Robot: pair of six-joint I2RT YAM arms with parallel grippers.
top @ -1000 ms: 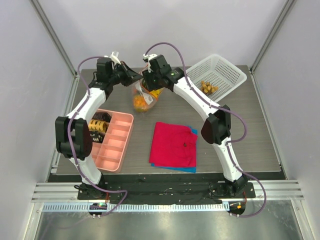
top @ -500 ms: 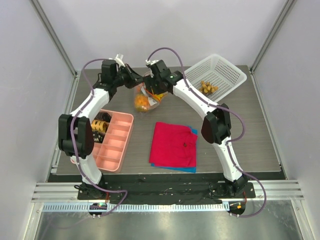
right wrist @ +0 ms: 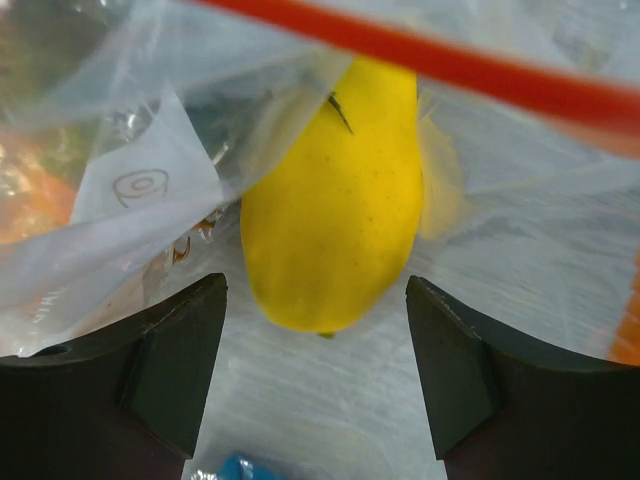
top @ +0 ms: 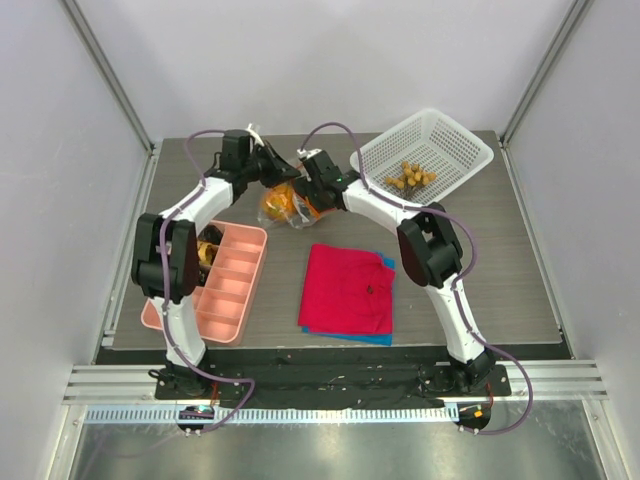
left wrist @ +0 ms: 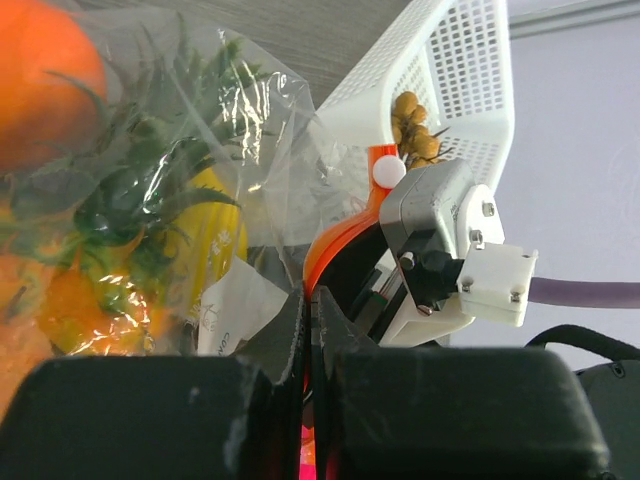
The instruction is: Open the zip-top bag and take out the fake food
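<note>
The clear zip-top bag [top: 281, 204] lies at the back middle of the table between both grippers. Its orange-red zip strip [left wrist: 335, 243] shows in the left wrist view and crosses the top of the right wrist view [right wrist: 430, 58]. My left gripper [left wrist: 311, 310] is shut on the bag's zip edge. In the bag I see a pineapple crown [left wrist: 140, 180] and orange fruit [left wrist: 45, 70]. My right gripper [right wrist: 315, 330] is open, its fingers [right wrist: 170, 350] either side of a yellow fruit [right wrist: 335, 210] at the bag's mouth. In the top view the left gripper [top: 283, 173] and the right gripper [top: 304, 193] meet over the bag.
A white mesh basket [top: 450, 150] with small brownish pieces [top: 408, 177] stands at the back right. A pink divided tray [top: 230, 285] with dark ringed pieces lies at the left. A red cloth [top: 348, 290] over a blue one lies in the middle front.
Both grippers have come lower and closer together over the bag. The left arm has swung right, and the bag now lies flatter on the table.
</note>
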